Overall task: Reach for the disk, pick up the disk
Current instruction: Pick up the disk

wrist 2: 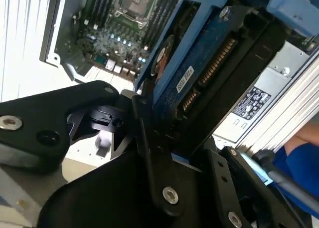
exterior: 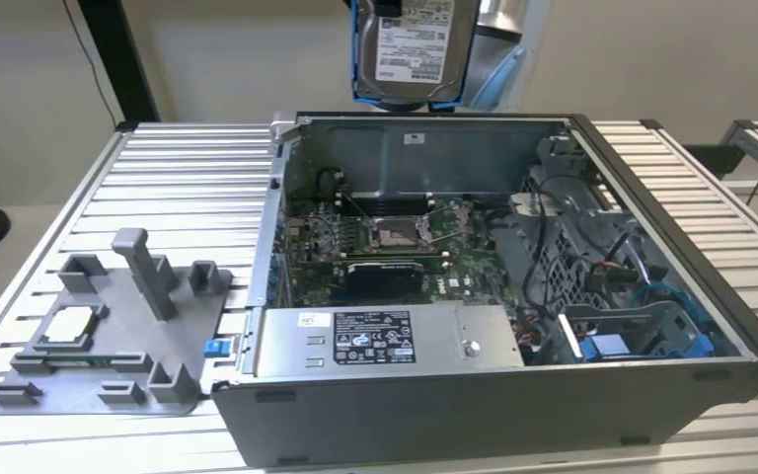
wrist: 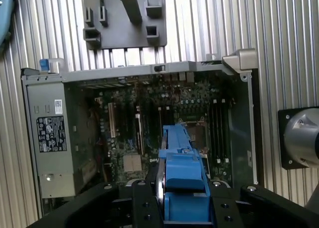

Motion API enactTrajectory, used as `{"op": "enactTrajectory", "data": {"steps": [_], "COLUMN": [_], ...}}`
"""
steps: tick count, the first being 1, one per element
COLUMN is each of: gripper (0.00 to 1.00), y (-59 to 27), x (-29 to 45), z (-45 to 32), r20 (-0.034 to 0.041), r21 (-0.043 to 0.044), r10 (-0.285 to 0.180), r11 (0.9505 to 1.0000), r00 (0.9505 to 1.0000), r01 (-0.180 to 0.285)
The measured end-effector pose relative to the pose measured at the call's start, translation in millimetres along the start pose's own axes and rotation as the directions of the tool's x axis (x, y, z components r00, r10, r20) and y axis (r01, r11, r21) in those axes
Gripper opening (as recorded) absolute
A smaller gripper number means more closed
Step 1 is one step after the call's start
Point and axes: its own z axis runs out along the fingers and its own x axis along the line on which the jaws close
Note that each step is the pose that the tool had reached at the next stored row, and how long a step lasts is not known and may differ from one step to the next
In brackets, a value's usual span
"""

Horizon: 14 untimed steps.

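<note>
Disk hangs in the air above the open case, mid-table. End effector clamped tight on its blue frame, edge-on. Judgement: keep the squeeze even and the lift straight, so the frame neither slips nor clips the case walls.
</note>
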Motion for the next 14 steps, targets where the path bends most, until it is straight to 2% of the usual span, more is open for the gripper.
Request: {"op": "enactTrajectory", "data": {"steps": [14], "gripper": [0.00], "y": [-45.7], "x": [-5.3], "z": [-0.4], "r20": [0.0001], "r21": [0.0000], "r10": [0.000], "r11": [1.0000], "r00": [1.0000], "r01": [0.000]}}
